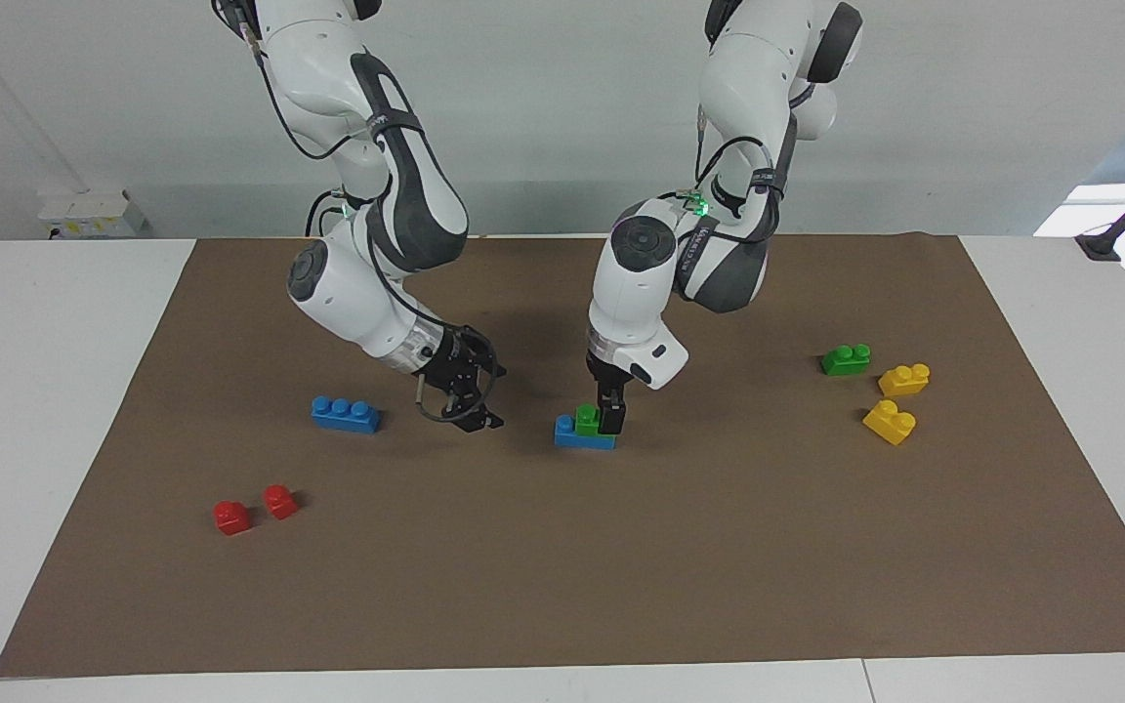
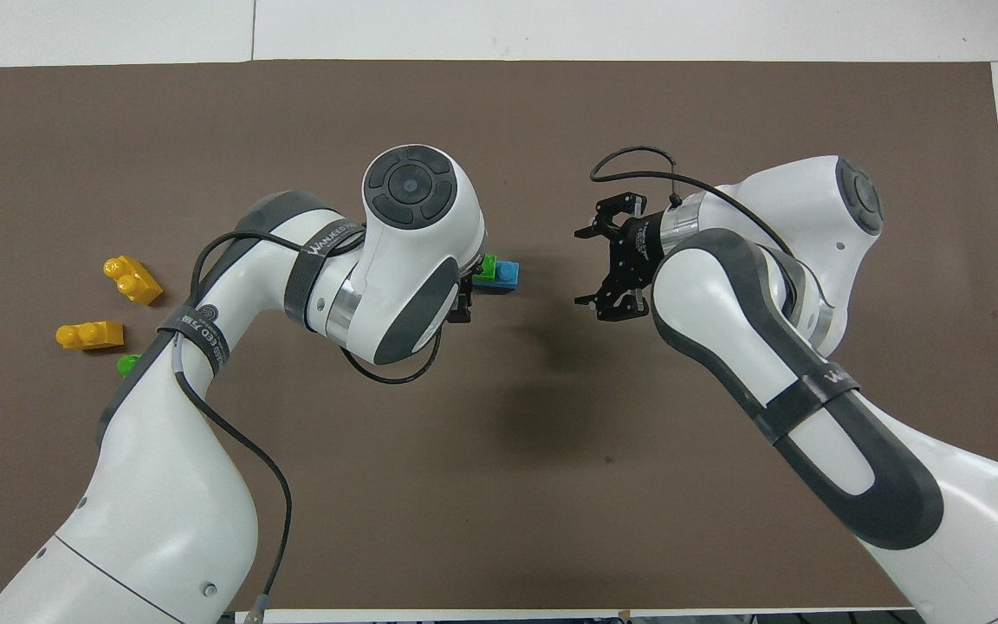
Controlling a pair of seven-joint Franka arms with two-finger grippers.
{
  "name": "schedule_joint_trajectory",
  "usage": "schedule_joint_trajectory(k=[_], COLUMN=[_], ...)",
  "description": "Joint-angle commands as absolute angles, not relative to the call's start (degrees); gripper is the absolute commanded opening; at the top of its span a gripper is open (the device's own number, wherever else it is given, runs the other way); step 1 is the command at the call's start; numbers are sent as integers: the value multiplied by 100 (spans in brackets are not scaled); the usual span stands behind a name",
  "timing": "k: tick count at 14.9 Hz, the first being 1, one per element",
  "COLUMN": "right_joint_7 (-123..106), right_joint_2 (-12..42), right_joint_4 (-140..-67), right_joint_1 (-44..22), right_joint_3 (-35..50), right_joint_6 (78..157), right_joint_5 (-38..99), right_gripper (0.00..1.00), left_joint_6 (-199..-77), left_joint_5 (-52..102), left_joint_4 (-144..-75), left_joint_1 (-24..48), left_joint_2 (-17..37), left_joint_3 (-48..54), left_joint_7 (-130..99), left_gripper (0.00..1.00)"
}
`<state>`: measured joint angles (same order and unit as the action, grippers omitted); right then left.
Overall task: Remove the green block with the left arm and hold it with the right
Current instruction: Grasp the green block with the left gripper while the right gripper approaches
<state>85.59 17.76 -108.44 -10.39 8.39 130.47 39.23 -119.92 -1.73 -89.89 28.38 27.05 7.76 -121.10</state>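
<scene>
A green block (image 1: 589, 418) sits on one end of a blue three-stud brick (image 1: 577, 436) in the middle of the brown mat. Both also show in the overhead view, the green block (image 2: 488, 266) beside the blue brick's bare stud (image 2: 508, 274). My left gripper (image 1: 608, 420) is still above the green block, its black tip covering the block's end toward the left arm's side. My right gripper (image 1: 484, 398) hangs open well above the mat beside the stack, toward the right arm's end, and holds nothing. It also shows open in the overhead view (image 2: 583, 267).
A second green block (image 1: 846, 359) and two yellow bricks (image 1: 904, 379) (image 1: 890, 422) lie toward the left arm's end. A loose blue three-stud brick (image 1: 346, 414) and two red bricks (image 1: 231, 516) (image 1: 280, 501) lie toward the right arm's end.
</scene>
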Motion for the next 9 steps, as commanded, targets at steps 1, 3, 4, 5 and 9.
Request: schedule_joint_trajectory(k=[1, 3, 4, 5, 9], right_joint_7=[8779, 8824, 8824, 8824, 8991], right_joint_2=[1828, 1916, 1960, 1995, 2205], right_joint_4=[-10863, -10881, -10898, -10907, -10899], right_joint_1=[-1212, -1257, -1292, -1309, -1484], right_joint_3=[835, 835, 835, 835, 844], right_joint_6=[13148, 13157, 13175, 13201, 13587], right_joint_5=[4034, 4034, 4034, 4034, 4043], right_gripper=[91, 91, 91, 91, 91], left_joint_6=[-12119, -12313, -12366, -12410, -12568], left_joint_5=[-343, -352, -360, -360, -387], left_joint_4=[-8903, -9017, -9052, -9096, -9237], left_joint_1=[2944, 2953, 2953, 2953, 2953], left_joint_2=[2795, 2786, 2786, 2786, 2777], left_joint_3=[694, 686, 694, 686, 686], left_joint_7=[-12313, -12497, -12498, -12498, -12498], left_gripper=[100, 100, 100, 100, 100])
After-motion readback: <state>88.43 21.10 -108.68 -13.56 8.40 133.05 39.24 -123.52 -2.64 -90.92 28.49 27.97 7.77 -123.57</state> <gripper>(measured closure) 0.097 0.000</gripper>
